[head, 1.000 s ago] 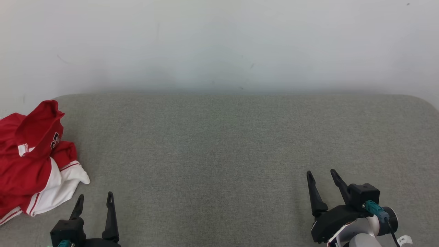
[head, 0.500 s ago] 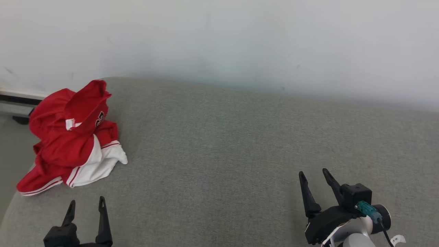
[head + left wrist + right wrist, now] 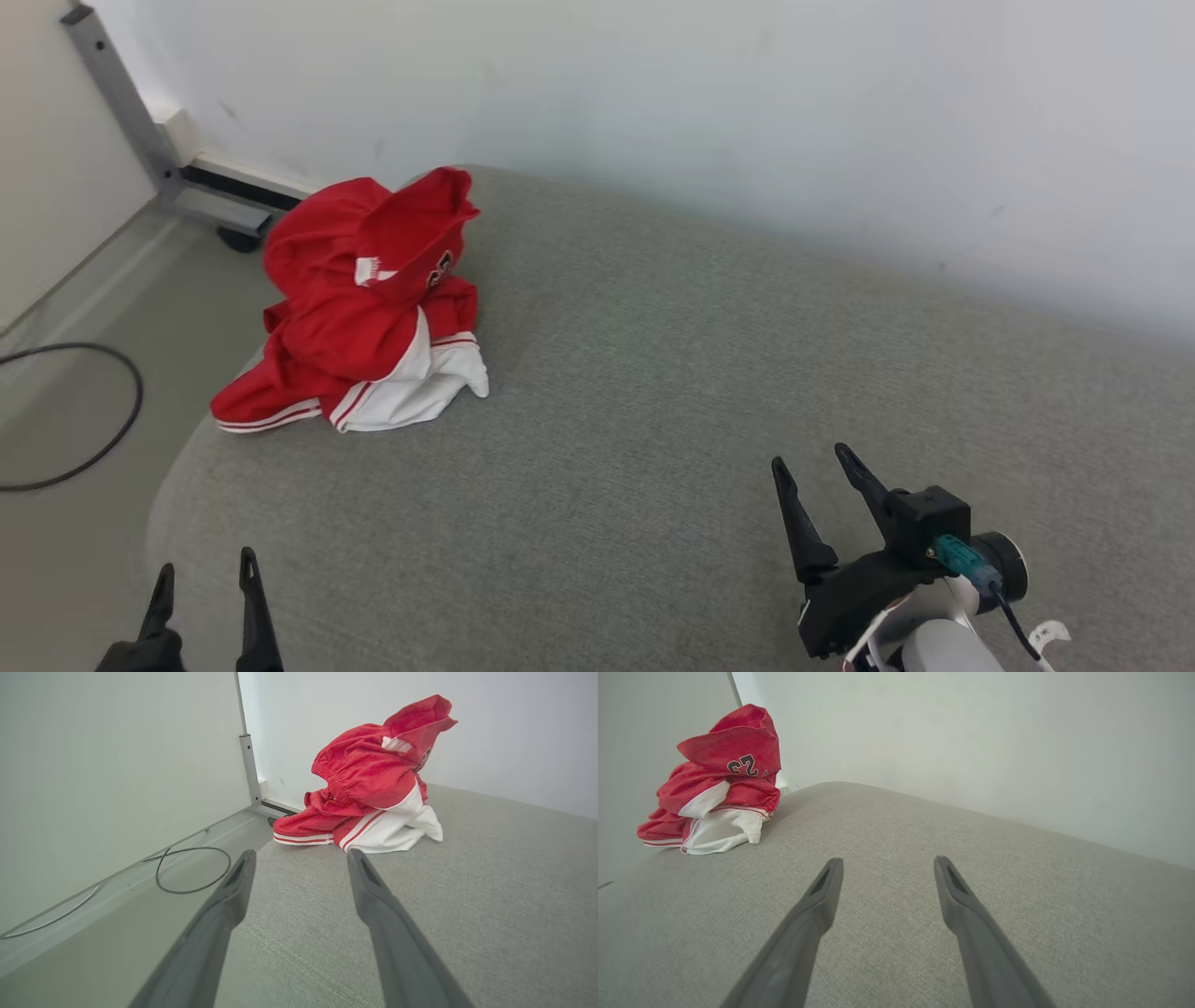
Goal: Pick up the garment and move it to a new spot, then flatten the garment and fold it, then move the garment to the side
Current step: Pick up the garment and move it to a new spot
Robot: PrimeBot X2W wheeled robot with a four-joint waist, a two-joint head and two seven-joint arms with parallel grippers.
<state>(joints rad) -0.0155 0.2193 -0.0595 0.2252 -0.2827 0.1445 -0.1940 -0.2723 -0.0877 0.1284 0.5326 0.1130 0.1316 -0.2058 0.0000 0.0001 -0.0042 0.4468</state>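
Both the left tool [image 3: 206, 560] and right tool [image 3: 808, 455] stand released and empty; steer the left over the heaped red garment [image 3: 359, 308] at upper left, pinching its raised fold.

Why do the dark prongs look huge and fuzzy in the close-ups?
Left wrist view: the left end effector sits near its wide-angle lens, so it looms soft-edged, while the red garment looks crisp. Right wrist view: same with the right end effector. Head view: even light, faint shadows.
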